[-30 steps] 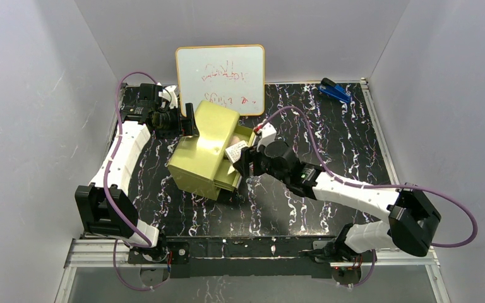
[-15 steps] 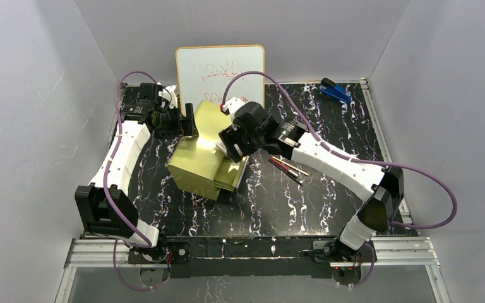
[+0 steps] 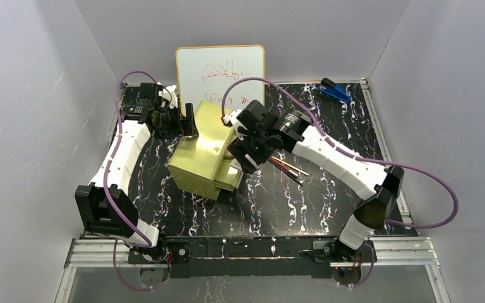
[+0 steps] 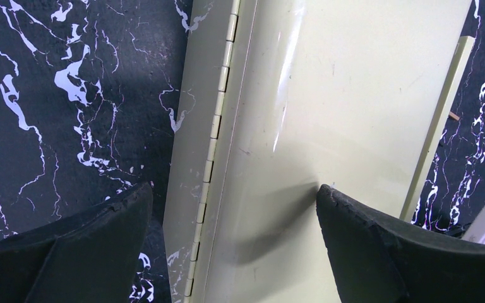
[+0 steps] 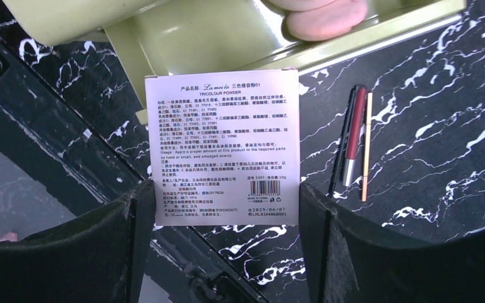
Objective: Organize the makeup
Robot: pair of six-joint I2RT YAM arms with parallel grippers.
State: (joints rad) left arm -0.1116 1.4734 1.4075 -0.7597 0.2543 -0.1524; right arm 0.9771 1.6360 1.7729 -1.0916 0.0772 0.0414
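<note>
My right gripper (image 5: pixel 225 189) is shut on the square whitish printed packet (image 5: pixel 222 146), one finger against each side edge, and holds it above the table beside the olive box (image 3: pixel 205 158). A pinkish round disc (image 5: pixel 328 16) lies in the box's open tray (image 5: pixel 227 38). A dark-red stick (image 5: pixel 355 136) lies on the marble table to the right, between a black stick (image 5: pixel 343 145) and a thin gold one (image 5: pixel 366 145). My left gripper (image 4: pixel 233 189) stands open against the box's hinged lid (image 4: pixel 353 95), its right fingertip touching the panel.
A whiteboard (image 3: pixel 221 72) leans on the back wall behind the box. A blue stapler-like object (image 3: pixel 335 92) lies at the far right corner. Grey walls close in the black marble table (image 3: pixel 328 126) on three sides.
My right arm lifted a little beside the tray, keeping the packet. The sticks on the table came into view. The left arm has not moved.
</note>
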